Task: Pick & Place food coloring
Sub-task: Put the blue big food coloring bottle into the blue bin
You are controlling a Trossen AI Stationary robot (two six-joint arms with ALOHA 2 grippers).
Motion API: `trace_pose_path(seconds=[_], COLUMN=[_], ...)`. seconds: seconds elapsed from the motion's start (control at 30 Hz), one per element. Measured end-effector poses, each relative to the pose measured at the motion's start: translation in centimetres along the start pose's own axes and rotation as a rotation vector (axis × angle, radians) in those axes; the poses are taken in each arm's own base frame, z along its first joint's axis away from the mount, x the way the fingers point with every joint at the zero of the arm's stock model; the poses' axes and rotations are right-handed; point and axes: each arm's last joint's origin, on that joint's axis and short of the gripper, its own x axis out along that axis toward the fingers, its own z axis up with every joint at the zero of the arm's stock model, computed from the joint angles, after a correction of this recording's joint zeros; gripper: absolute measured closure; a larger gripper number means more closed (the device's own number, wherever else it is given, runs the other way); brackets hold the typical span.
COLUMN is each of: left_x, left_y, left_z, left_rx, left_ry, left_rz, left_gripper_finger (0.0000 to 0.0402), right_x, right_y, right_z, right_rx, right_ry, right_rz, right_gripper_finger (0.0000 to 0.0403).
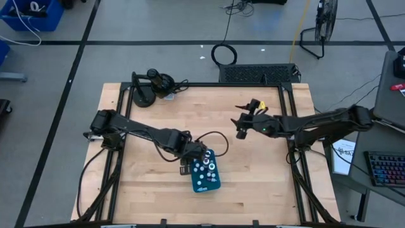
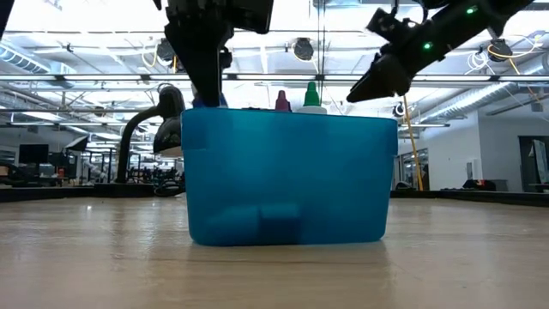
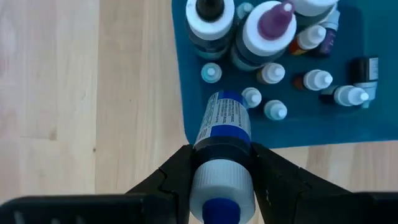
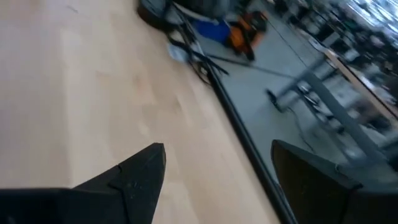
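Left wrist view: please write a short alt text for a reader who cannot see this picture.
The left tool is shut on a blue-labelled bottle with a white cap, at the edge of a teal tray. The tray holds many small white-capped bottles and sits on a wooden table.

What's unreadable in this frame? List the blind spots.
- Low view: the tray wall hides the bottles inside; only a few tips show above its rim.
- High view: bottles too small to tell colours; the left hand covers some.
- Left wrist view: held bottle label too blurred to read.
- Right wrist view: right hand open over bare table; tray out of frame.
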Motion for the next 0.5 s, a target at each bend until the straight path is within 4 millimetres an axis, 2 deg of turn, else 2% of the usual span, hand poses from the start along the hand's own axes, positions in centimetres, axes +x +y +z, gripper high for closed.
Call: trace_pose_path(seconds=[0.13,0.5], left_x=[0.25,0.28], left_y=[0.32,0.24], left_z=[0.04,0.07], left_rx=[-0.021,-0.027], left_ry=[-0.004,-0.004], left_rz=[-0.002,-0.021], left_gripper_finger=[0.0267,0.0267], right_x=[-0.55,-0.66], right_y=[-0.1,-0.12], right_z=[-0.35,-0.57], right_rx=[0.026,0.024], right_ry=[-0.066,-0.063], right_rz=[0.058,0.058], right_gripper_finger=[0.0128,0.0128])
